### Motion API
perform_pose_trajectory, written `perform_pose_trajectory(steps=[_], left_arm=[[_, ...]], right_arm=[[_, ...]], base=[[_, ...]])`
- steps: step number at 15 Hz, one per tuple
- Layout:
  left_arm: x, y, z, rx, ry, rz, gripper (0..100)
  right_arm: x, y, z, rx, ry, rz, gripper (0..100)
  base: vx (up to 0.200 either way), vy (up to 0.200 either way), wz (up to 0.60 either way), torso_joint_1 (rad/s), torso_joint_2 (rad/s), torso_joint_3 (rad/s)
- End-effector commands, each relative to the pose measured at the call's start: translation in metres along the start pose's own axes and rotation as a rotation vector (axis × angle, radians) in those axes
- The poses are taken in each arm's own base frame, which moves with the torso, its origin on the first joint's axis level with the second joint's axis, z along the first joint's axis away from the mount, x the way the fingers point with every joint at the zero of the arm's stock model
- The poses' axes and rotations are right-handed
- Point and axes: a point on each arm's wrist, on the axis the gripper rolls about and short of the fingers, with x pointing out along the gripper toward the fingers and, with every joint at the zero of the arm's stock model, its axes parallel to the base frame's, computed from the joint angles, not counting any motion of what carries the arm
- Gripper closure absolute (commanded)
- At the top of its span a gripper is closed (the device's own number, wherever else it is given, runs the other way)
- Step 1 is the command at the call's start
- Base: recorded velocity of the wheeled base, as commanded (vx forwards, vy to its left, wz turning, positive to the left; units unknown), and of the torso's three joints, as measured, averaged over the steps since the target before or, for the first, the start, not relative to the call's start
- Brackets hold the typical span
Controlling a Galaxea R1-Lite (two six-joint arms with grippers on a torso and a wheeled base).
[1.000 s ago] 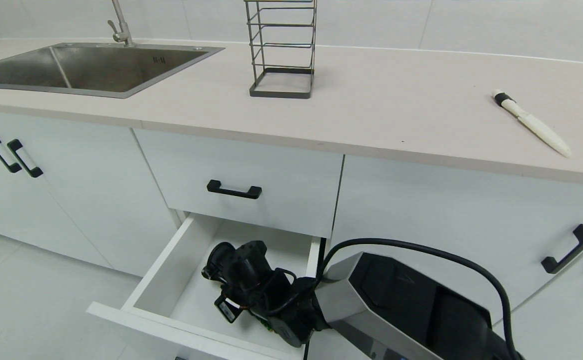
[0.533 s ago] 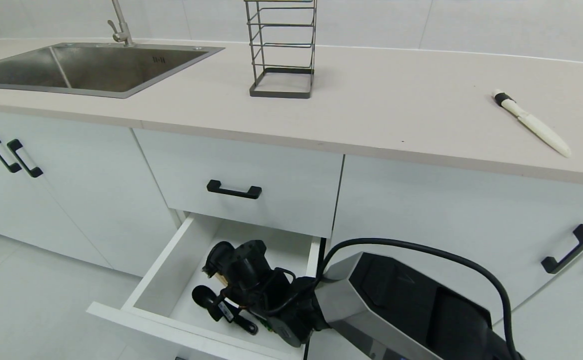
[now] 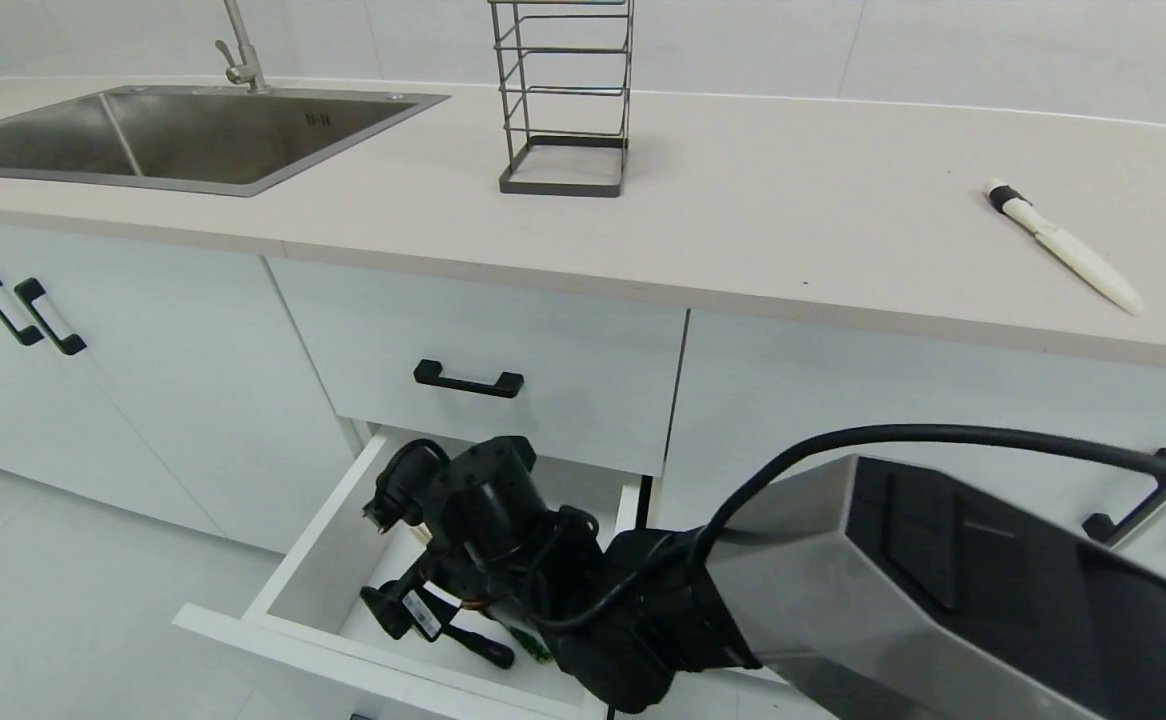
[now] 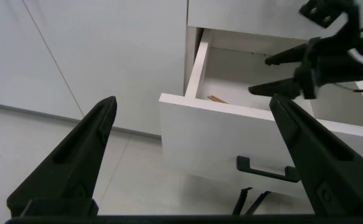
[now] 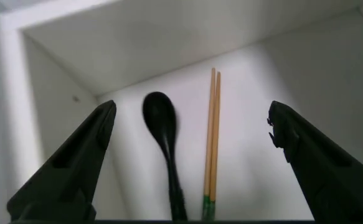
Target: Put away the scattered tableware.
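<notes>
Since the earlier frames my right pincer (image 5: 190,115) has lifted off the drawer (image 3: 338,505) floor, and the black spoon (image 5: 162,124) now lies there just beside the chopsticks (image 5: 212,143). Its jaws stand released, with the spoon beneath them and untouched. My left pincer (image 4: 193,102) hangs released outside the drawer front. I judge the task part done: a white knife (image 3: 1063,245) lies on the surface (image 3: 793,200), and the drawer is open.
</notes>
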Motion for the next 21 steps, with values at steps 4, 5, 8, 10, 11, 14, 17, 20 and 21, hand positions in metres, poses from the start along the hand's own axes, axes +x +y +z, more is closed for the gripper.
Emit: perform_pose_trajectory(steps=[4,5,8,10,11,14,17,20,21], left_arm=[[0.0,0.0,0.0,0.0,0.001,0.0,0],[0.0,0.0,0.0,0.0,0.001,0.0,0],[0.0,0.0,0.0,0.0,0.001,0.0,0],[0.0,0.0,0.0,0.0,0.001,0.0,0],[0.0,0.0,0.0,0.0,0.001,0.0,0],[0.0,0.0,0.0,0.0,0.001,0.001,0],[0.0,0.0,0.0,0.0,0.001,0.0,0],[0.0,0.0,0.0,0.0,0.0,0.0,0],[0.0,0.0,0.0,0.003,0.001,0.0,0]], right_arm=[[-0.104,0.005,0.047,0.005,-0.235,0.031,0],[-0.118,0.006,0.039,0.006,-0.255,0.042,0],[-0.166,0.01,0.03,-0.006,-0.301,0.093,0],[-0.188,0.011,0.028,-0.002,-0.332,0.099,0],[-0.197,0.01,0.025,-0.003,-0.331,0.1,0],[-0.23,0.006,0.009,-0.003,-0.312,0.099,0],[-0.254,0.003,-0.008,0.002,-0.289,0.097,0],[-0.29,-0.014,-0.029,0.022,-0.282,0.037,0],[-0.303,-0.02,-0.039,0.032,-0.276,0.009,0]], base=[[0.0,0.0,0.0,0.0,0.0,0.0],[0.0,0.0,0.0,0.0,0.0,0.0],[0.0,0.0,0.0,0.0,0.0,0.0],[0.0,0.0,0.0,0.0,0.0,0.0],[0.0,0.0,0.0,0.0,0.0,0.0],[0.0,0.0,0.0,0.0,0.0,0.0],[0.0,0.0,0.0,0.0,0.0,0.0],[0.0,0.0,0.0,0.0,0.0,0.0],[0.0,0.0,0.0,0.0,0.0,0.0]])
